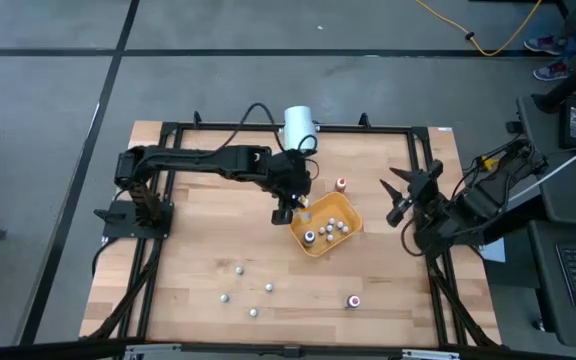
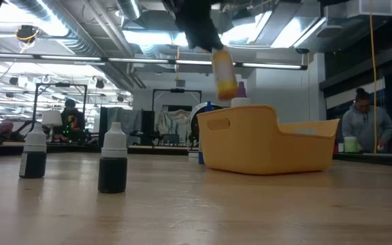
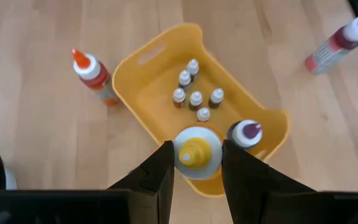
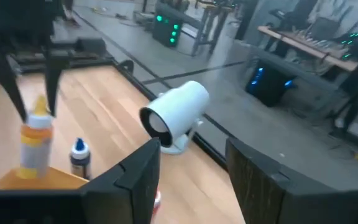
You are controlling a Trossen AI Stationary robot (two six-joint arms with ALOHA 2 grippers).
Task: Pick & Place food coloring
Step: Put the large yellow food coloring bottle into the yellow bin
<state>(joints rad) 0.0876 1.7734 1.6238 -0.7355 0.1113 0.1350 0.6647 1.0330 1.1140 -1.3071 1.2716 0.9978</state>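
Observation:
The food coloring is a set of thumb-sized dropper bottles. Several stand upright in the orange-yellow tray (image 1: 320, 246) (image 3: 135, 93), and several more stand on the bare wood (image 1: 238, 268) (image 2: 113, 160). My left gripper (image 1: 284, 212) (image 3: 197, 169) hangs over the tray's rim, shut on a yellow food coloring bottle (image 3: 196, 153) (image 2: 224, 72). My right gripper (image 1: 401, 203) (image 4: 191, 180) waits open near the table's right edge, touching nothing. My left gripper pinches the yellow bottle between its two fingers (image 3: 161, 174), at its upper end by the cap (image 4: 39, 111). The fingers come from above, pointing down. The bottle hangs below them, slightly tilted and lifted clear above the tray's rim (image 2: 216, 124).
A big white cylinder (image 1: 299, 126) (image 4: 176, 115) sits at the table's far edge. An orange-capped bottle (image 1: 340, 184) (image 3: 93, 76) stands just beyond the tray, and a red one (image 1: 353, 300) nearer the near edge. A person (image 2: 365, 126) is behind the table.

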